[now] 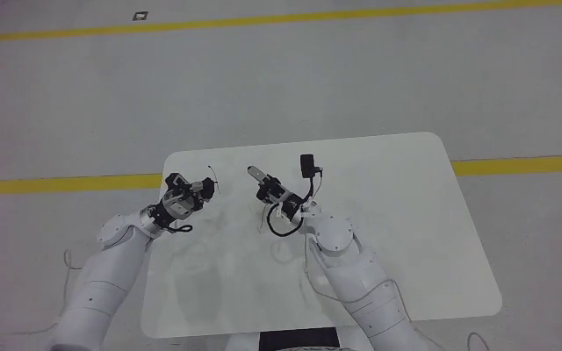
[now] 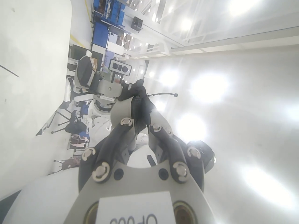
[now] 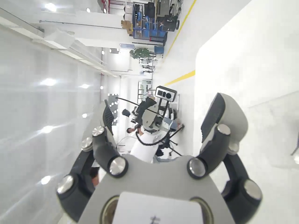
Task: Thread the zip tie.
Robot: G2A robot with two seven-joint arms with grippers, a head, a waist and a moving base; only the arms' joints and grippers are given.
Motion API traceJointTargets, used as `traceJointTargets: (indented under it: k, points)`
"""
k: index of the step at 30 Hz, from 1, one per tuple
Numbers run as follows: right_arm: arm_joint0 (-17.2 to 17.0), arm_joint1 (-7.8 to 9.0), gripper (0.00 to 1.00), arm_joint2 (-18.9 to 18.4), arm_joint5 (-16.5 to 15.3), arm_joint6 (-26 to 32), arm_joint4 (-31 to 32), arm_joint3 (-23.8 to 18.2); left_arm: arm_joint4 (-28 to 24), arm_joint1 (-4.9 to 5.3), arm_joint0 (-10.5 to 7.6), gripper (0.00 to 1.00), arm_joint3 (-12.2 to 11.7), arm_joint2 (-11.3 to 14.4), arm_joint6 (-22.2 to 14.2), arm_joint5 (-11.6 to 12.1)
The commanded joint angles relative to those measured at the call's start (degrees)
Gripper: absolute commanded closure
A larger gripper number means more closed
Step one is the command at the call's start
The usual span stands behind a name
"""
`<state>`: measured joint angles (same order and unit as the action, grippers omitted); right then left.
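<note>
Zip tie (image 2: pixel 163 93) pinched in closed left tool (image 2: pixel 140 101), facing wide-open, empty right tool (image 3: pixel 161 108) above table (image 1: pixel 395 228).

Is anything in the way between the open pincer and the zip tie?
No, nothing I can see. The left pincer is shut on the zip tie, up above the table. The open right pincer faces it, with just air between them.
</note>
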<state>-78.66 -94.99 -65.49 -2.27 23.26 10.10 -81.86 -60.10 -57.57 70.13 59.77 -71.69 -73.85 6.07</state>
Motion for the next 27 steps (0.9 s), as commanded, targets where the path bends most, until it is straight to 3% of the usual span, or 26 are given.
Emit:
traceJointTargets:
  k: [1,7,10,17,19,27]
  points:
    - [0.0,0.00,0.00,0.0,0.0,-0.1,1.1,-0.1,0.0,0.01,0.06,1.00,0.1,0.0,0.1,0.0]
    - [0.3,0.06,0.00,0.0,1.1,1.2,-1.9,1.7,-0.9,-0.23,0.38,1.00,0.7,0.4,1.8,-1.2]
    - [0.8,-0.18,0.00,-0.2,0.3,5.3,-11.7,4.0,-3.8,-0.48,0.14,1.00,0.5,0.5,-0.8,-2.8]
    - [3.4,-0.53,0.00,0.2,-0.8,12.4,-26.2,10.1,-6.6,-1.03,-1.03,1.00,-1.0,1.2,-5.8,-3.4]
    - [4.2,-0.82,0.00,0.4,-0.3,15.4,-32.6,11.8,-7.4,-1.23,-1.22,1.00,-0.9,1.7,-5.8,-3.7]
    - [4.7,-0.84,0.00,0.4,-1.0,16.0,-33.7,12.3,-6.8,-1.24,-1.29,1.00,-1.0,1.8,-5.4,-3.4]
